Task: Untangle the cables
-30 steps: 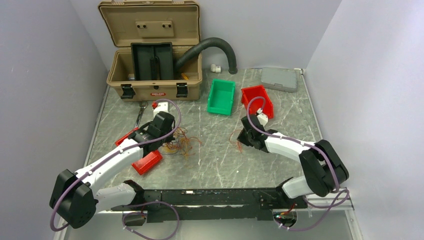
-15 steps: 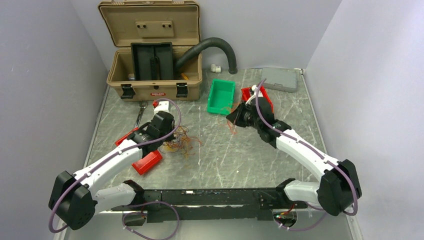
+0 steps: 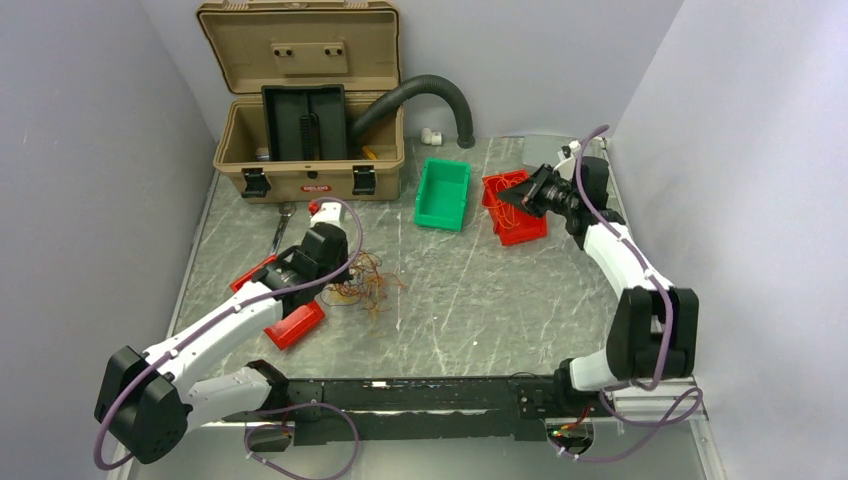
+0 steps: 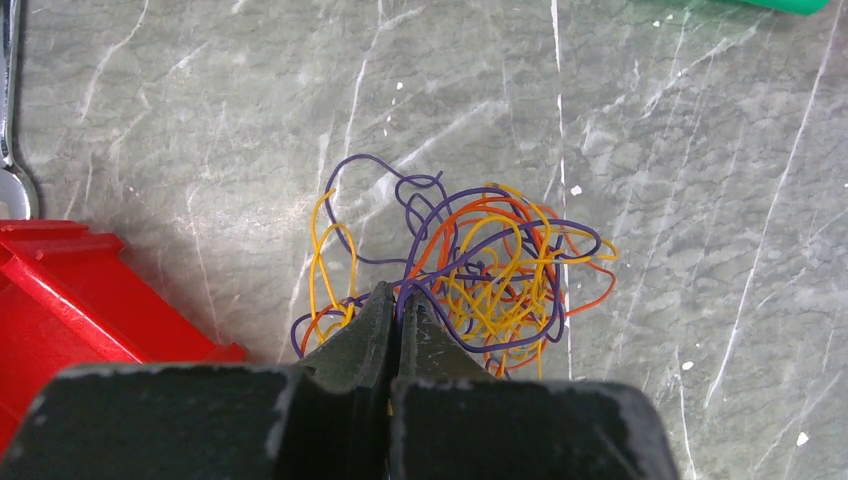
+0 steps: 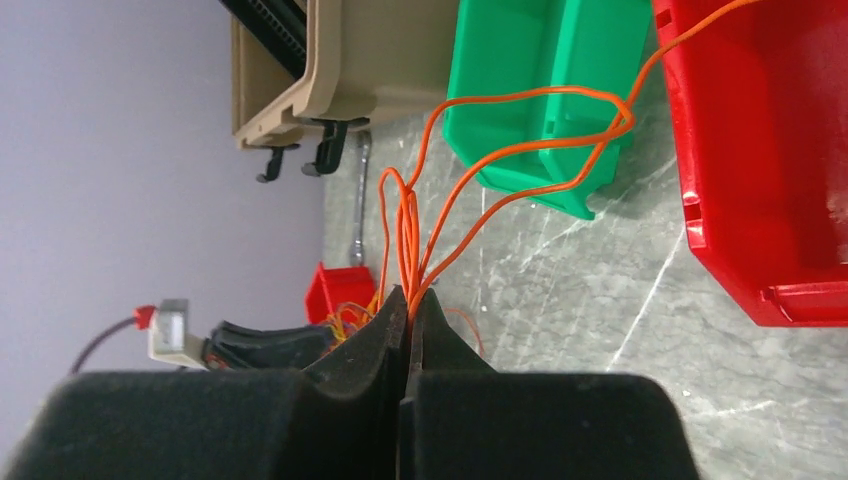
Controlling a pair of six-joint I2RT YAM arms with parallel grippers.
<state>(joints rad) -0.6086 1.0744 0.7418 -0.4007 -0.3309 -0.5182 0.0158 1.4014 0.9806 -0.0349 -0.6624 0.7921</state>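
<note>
L gripper [image 4: 395, 300] pinched shut on near edge of cable tangle [image 4: 480, 275]; tangle lies on table [image 3: 450, 310] at 9 o'clock of ctr. Green bin [image 3: 442, 221] at 12. R gripper [image 5: 408, 300] clamped on orange strands [image 5: 520, 120], raised over red bin [image 3: 525, 237] at 1 o'clock.

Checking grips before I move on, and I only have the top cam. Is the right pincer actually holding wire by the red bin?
Observer: Yes. The right wrist view shows the right pincer shut on several loops of orange wire.
Operator: Only orange?
Observer: Only orange in that grip. One strand runs on across the red bin.
Operator: Left side?
Observer: The left pincer is shut on the near edge of the tangle, a mix of purple, yellow and orange strands lying on the table.
</note>
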